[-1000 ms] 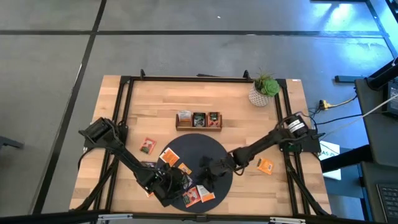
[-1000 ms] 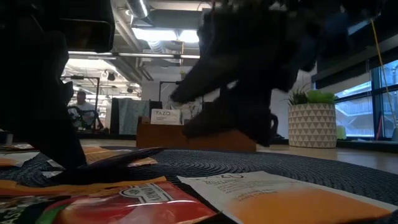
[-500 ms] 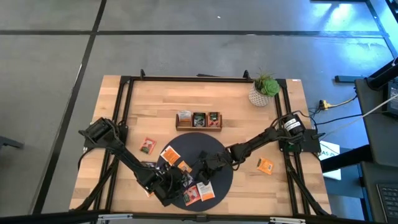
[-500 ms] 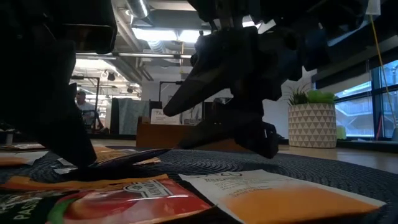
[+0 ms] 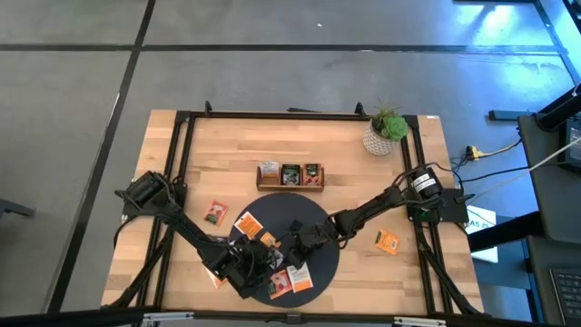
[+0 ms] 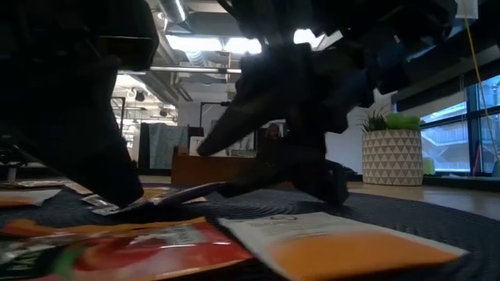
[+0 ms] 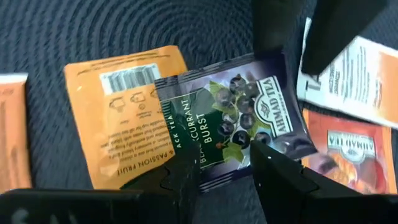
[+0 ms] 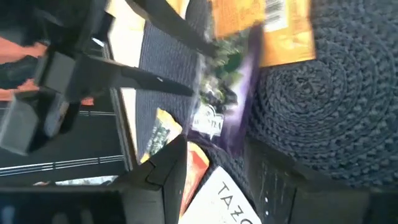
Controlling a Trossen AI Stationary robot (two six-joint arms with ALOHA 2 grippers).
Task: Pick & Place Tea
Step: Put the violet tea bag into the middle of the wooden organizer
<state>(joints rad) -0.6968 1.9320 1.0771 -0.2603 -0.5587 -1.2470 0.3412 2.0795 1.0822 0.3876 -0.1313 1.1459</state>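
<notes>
Left gripper [image 7: 224,163]: low over the dark round woven mat [image 5: 313,213], jaws standing apart around one edge of the purple blackcurrant tea sachet [image 7: 230,118]; not clearly pinched, so I read it as open, about to close.
Right gripper [image 8: 214,165]: on the opposite side of the same purple sachet, facing the left gripper, fingers part spread either side of it; sachet tilted up between them in its wrist view. Contact unclear; I'd not call it held.
Purple sachet: directly ahead of both grippers, lying partly over an orange sachet with a barcode [image 7: 118,124]; a red-orange sachet [image 7: 348,146] and a white-and-orange sachet [image 7: 360,56] just beside it.
Other tea near the grippers: a few sachets on the mat right by the left gripper, incl. a red one [image 5: 279,284]; one red sachet [image 5: 215,213] off the mat beyond the left arm; one orange sachet [image 5: 388,242] on the bare wood out past the right arm.
Tray: brown wooden three-compartment tray [image 5: 290,185] well beyond both grippers, each compartment showing some tea already.
Progress (judgement): early-to-mid. Some tea filed, most loose sachets not yet moved.
Next: secure the purple sachet, carry it to its compartment.
Risk: thin flat sachet, may drag the orange one underneath.
</notes>
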